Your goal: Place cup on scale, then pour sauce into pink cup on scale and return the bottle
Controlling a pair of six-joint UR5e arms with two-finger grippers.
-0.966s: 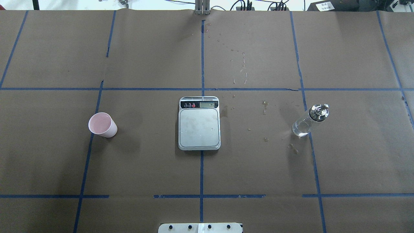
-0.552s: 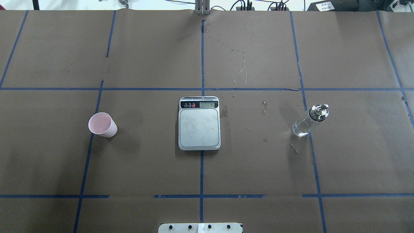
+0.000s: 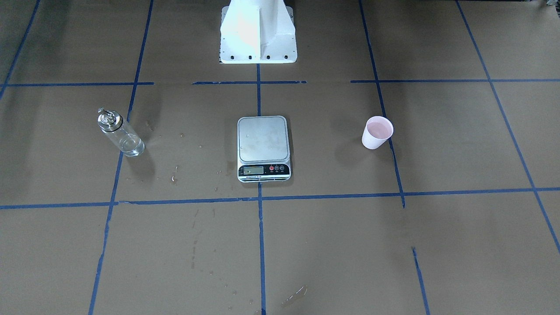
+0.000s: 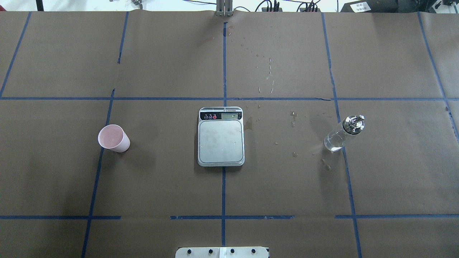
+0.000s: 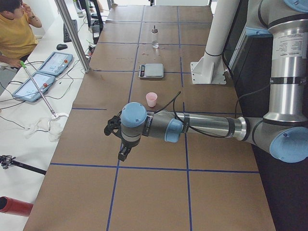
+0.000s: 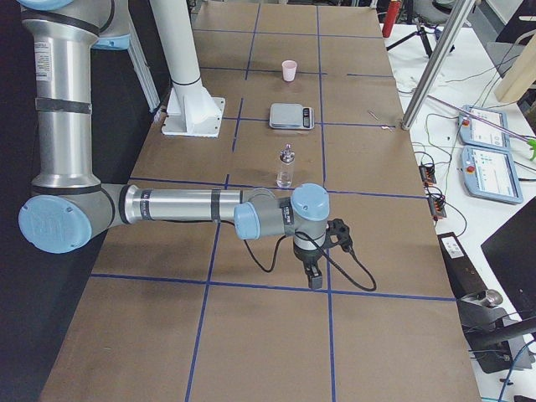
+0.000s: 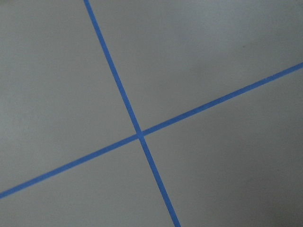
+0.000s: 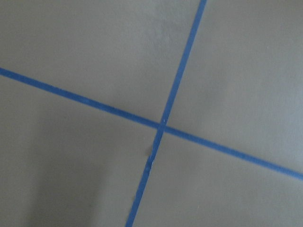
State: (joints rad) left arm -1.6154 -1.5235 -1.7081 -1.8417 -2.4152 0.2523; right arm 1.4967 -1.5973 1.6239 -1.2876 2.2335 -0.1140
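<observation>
Only the arms have moved a little over the last second: in the overhead view the cup (image 4: 114, 138), the scale (image 4: 221, 139) and the bottle (image 4: 342, 134) sit exactly where they were, and no arm has entered that picture. The task has therefore not really started, and the first step, putting the cup on the scale, is yet to come. The cup stands upright on the brown-papered surface (image 4: 287, 186) at 9 o'clock from the scale and well apart from it, mouth up. The bottle stands at 3 o'clock from the scale, about as far out on the other side, and shows only a little clear liquid at the bottom. The scale's platform is bare and its display strip lies on the 12 o'clock edge. Both arms hang well above the outer ends of the surface. In the left side view the left fingers (image 5: 122, 155) point down at the paper, with the cup at roughly 1 o'clock from them and well apart. In the right side view the right fingers (image 6: 313, 280) also point down, with the bottle at about 11 o'clock from them and well apart. Whether either pair is spread wide or closed narrow cannot be told, because both wrist cameras see only crossing blue tape (image 7: 138, 135) on the paper. Neither pair is anywhere near the cup or the bottle. The likely opener is a reach by the left arm in toward the cup.
</observation>
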